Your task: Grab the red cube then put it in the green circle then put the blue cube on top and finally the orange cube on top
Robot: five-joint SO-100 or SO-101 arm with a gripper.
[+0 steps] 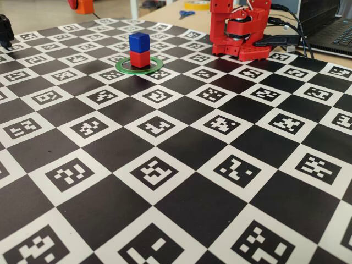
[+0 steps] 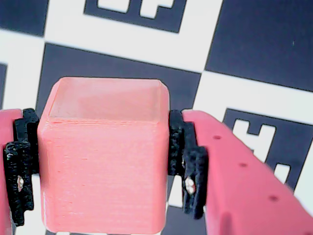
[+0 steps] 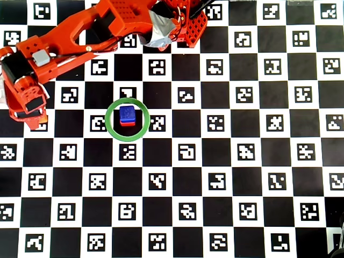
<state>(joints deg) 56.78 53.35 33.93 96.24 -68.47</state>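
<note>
The blue cube (image 1: 139,41) sits on top of the red cube (image 1: 140,58), and both stand inside the green circle (image 1: 122,67). From above, the blue cube (image 3: 127,113) covers nearly all of the red cube (image 3: 127,123) within the green circle (image 3: 110,127). In the wrist view my gripper (image 2: 103,166) is shut on the orange cube (image 2: 102,156), its black pads (image 2: 188,161) pressed against both sides. The orange cube (image 1: 84,7) hangs above the mat at the far left corner. In the overhead view the gripper (image 3: 32,119) is left of the ring and hides the cube.
The mat is a black-and-white checkerboard with printed markers (image 1: 165,170). The red arm base (image 1: 239,33) stands at the back right, with cables and a laptop (image 1: 335,30) beside it. Scissors (image 1: 186,14) lie on the wooden table behind. A black object (image 1: 5,30) stands at the left edge.
</note>
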